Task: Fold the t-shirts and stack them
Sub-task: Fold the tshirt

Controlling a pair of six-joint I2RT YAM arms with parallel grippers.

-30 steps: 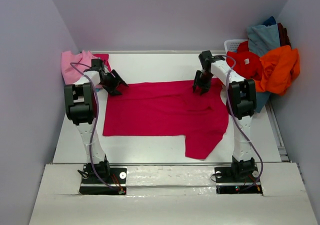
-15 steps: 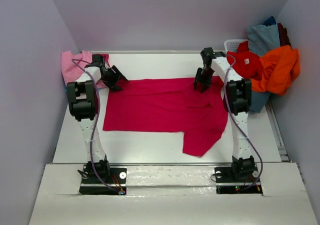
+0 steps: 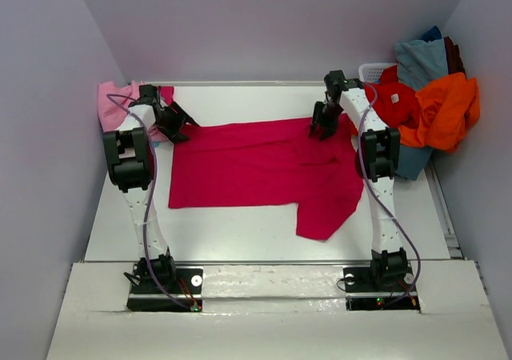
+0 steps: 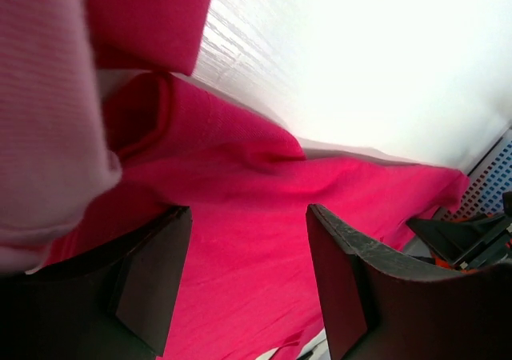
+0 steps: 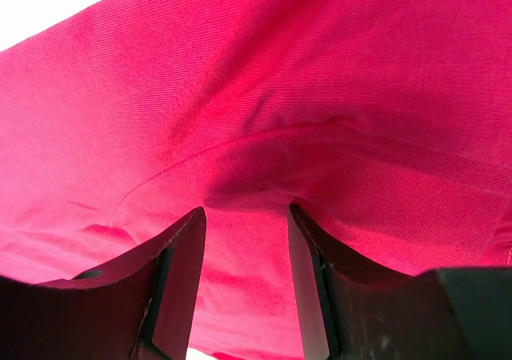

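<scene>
The crimson tee (image 3: 264, 168) lay spread on the table (image 3: 240, 240). Its far edge was judged best taken at both corners at once, pinched deep and pulled evenly. The left gripper (image 3: 174, 124) was seen with jaws apart at the far-left corner, beside the pink tee (image 3: 116, 104). The right gripper (image 3: 322, 128) was held with jaws apart over the far-right edge. Only in the right wrist view was a ridge of cloth shown between the fingers (image 5: 180, 280), unclamped; from overhead it was hidden.

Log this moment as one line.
left gripper: open over far-left corner of crimson shirt | right gripper: shirt fold between jaws, grip unclear | shirt: spread on table, far side folded over
</scene>
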